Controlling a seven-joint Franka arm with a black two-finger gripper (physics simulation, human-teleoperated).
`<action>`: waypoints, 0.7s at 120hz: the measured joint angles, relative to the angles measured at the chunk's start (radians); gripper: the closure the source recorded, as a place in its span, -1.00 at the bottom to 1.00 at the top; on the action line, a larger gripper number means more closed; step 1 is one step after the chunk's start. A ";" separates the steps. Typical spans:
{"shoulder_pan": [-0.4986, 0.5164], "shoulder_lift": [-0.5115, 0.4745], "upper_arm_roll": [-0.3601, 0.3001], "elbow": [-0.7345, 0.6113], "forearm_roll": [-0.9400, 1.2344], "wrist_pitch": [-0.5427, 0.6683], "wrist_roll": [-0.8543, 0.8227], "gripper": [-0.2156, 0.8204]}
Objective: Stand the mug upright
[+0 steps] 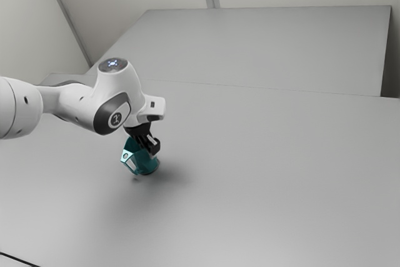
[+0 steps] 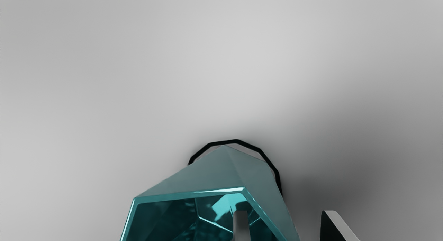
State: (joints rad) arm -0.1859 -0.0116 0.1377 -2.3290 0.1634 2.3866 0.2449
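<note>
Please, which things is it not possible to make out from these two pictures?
- Rest of the teal mug's rim: wrist view, cut off by the edge.
- Part of its inside: wrist view, behind one finger.
- Where the thin black line leads: exterior view, cut off by the edge.

Light is soft and rather even | the table (image 1: 281,154) carries a diffuse shadow near the mug (image 1: 147,165) | in wrist view, bright glints lie inside the mug

Exterior looks down from far beside the arm (image 1: 78,101), wrist from close above; both share the mug (image 2: 207,177).
</note>
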 joint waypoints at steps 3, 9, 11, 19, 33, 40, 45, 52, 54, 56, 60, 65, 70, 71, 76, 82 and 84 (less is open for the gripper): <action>-0.001 -0.001 0.000 0.001 0.000 -0.001 0.000 0.29; -0.002 -0.003 0.000 0.004 0.000 -0.002 0.001 0.23; -0.002 -0.003 0.000 0.006 0.000 -0.003 0.001 0.22; -0.004 -0.005 -0.001 0.013 -0.001 -0.005 0.002 0.14; -0.010 -0.008 -0.002 0.031 -0.003 -0.013 0.003 0.05; -0.012 -0.009 -0.005 0.043 -0.008 -0.021 0.004 0.01; -0.015 -0.009 -0.007 0.055 -0.011 -0.030 0.004 0.00; -0.020 -0.011 -0.008 0.070 -0.018 -0.049 0.004 -0.02; -0.022 -0.013 -0.008 0.075 -0.021 -0.056 0.005 -0.03; -0.024 -0.015 -0.008 0.079 -0.024 -0.063 0.005 -0.03; -0.028 -0.017 -0.009 0.089 -0.029 -0.078 0.005 -0.04; -0.033 -0.021 -0.009 0.108 -0.033 -0.100 0.004 -0.05; -0.038 -0.024 -0.009 0.128 -0.036 -0.125 0.003 -0.06; -0.039 -0.025 -0.009 0.133 -0.037 -0.130 0.002 -0.06; -0.044 -0.026 -0.009 0.159 -0.040 -0.156 0.001 -0.07; -0.048 -0.026 -0.009 0.197 -0.044 -0.189 0.000 -0.09; -0.048 -0.023 -0.009 0.214 -0.045 -0.201 0.000 -0.10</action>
State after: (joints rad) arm -0.2343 -0.0349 0.1289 -2.1146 0.1181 2.1853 0.2450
